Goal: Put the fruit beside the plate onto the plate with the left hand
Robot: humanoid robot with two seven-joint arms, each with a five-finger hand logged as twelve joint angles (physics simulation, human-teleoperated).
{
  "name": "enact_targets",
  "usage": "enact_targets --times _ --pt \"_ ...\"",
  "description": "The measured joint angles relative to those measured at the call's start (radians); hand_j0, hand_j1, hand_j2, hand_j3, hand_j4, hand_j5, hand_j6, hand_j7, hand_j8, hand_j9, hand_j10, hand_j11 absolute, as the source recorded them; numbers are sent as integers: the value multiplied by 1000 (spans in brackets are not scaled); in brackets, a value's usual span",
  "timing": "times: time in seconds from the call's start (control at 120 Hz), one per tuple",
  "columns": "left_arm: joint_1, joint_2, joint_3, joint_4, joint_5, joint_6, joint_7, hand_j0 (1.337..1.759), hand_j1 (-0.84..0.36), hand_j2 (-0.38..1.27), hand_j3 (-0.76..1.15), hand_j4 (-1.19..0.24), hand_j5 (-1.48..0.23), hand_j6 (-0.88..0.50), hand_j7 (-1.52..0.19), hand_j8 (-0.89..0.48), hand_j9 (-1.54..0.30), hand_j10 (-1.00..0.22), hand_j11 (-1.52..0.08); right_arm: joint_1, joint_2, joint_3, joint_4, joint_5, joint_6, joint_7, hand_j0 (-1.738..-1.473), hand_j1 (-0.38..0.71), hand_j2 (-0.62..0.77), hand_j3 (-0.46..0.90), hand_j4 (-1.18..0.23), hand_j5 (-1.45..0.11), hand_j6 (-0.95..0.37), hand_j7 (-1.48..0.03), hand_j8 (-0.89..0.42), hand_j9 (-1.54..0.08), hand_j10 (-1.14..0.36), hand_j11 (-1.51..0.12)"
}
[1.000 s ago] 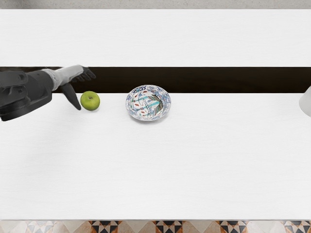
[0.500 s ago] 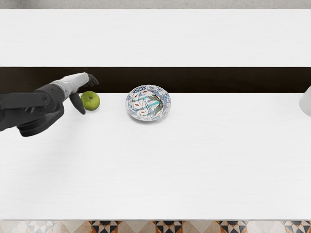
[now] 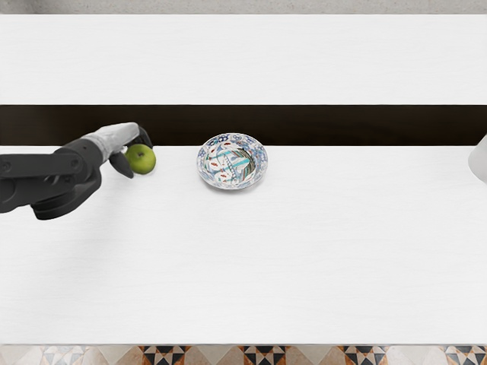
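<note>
A green apple (image 3: 142, 159) rests on the white table (image 3: 251, 251), a short way left of the patterned plate (image 3: 233, 161). My left hand (image 3: 132, 152) comes in from the left edge and is closed around the apple. Its fingers (image 3: 143, 138) curl over the apple's far top side, and the dark thumb (image 3: 122, 163) presses on its left side. The apple still touches the tabletop. The plate holds nothing. A pale part of the right arm (image 3: 480, 160) shows at the right edge; its fingers are out of sight.
A dark gap (image 3: 319, 125) runs across the scene just behind the apple and the plate, with a second white surface (image 3: 243, 61) beyond it. Patterned floor tiles (image 3: 259, 355) show below the table's front edge.
The left hand has moved right and down onto the apple, and its fingers have curled from spread to wrapped around it. The forearm swung lower. The apple barely moved.
</note>
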Motion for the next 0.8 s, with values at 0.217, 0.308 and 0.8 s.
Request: enact_targets --times 0.217,0.308,0.8 --pt "7 -19 9 3 0 0 1 1656 -282 67 0 -477 -664 -389 -703 -543 -701 -544 -699 0 0 0 0 0 0 0 -1658 -310 -7 0 -33 -43 -33 -43 -33 -43 -33 -43" --pt "6 -20 9 2 0 -4 1 1655 -292 79 0 -465 -695 -391 -730 -558 -728 -559 -727 0 0 0 0 0 0 0 -1658 -310 -7 0 -33 -43 -33 -43 -33 -43 -33 -43" --pt "3 39 -46 -42 -7 -33 0 1655 -279 244 0 -475 -822 -423 -829 -589 -829 -617 -830 0 0 0 0 0 0 0 -1658 -310 -7 0 -33 -43 -33 -43 -33 -43 -33 -43"
